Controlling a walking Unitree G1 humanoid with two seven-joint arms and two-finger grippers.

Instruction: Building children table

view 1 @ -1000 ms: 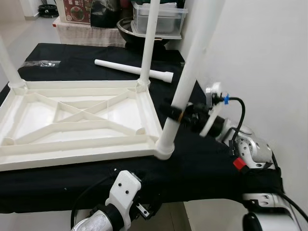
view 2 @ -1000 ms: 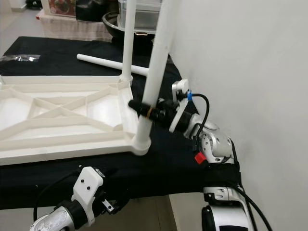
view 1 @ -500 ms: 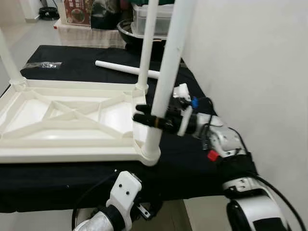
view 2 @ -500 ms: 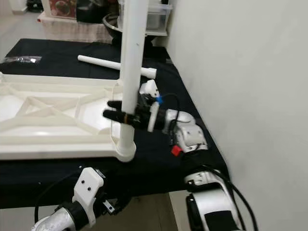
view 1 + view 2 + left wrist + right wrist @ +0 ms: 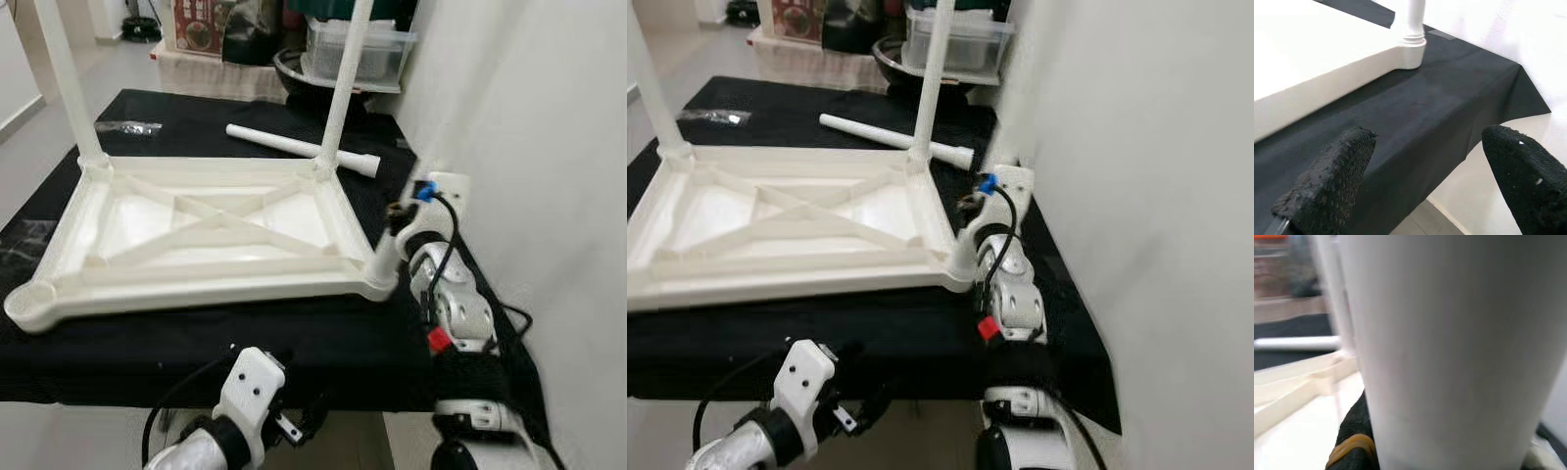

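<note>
The white table top [image 5: 211, 230] lies upside down on a black cloth. Upright legs stand in its far left corner [image 5: 73, 93] and far right corner [image 5: 338, 98]. A third leg [image 5: 991, 162] rises from the near right socket [image 5: 380, 282], pale against the wall. My right gripper [image 5: 970, 208] is shut on this leg just above the socket. In the right wrist view the leg [image 5: 1449, 347] is very close, with one black finger [image 5: 1352, 445] beside it. A loose leg [image 5: 299, 149] lies behind the top. The near left socket [image 5: 27, 305] holds nothing. My left gripper [image 5: 1425, 181] hangs open at the table's front edge.
A white wall [image 5: 549, 147] runs close along the right of the table. A clear plastic box [image 5: 358, 54] and a dark bowl [image 5: 299, 70] stand at the back. A small bag of hardware [image 5: 122, 127] lies at the far left on the cloth.
The whole picture has swung, so the camera moved. My right gripper keeps its hold on the near right leg, which now leans further to the right. The left arm has not moved.
</note>
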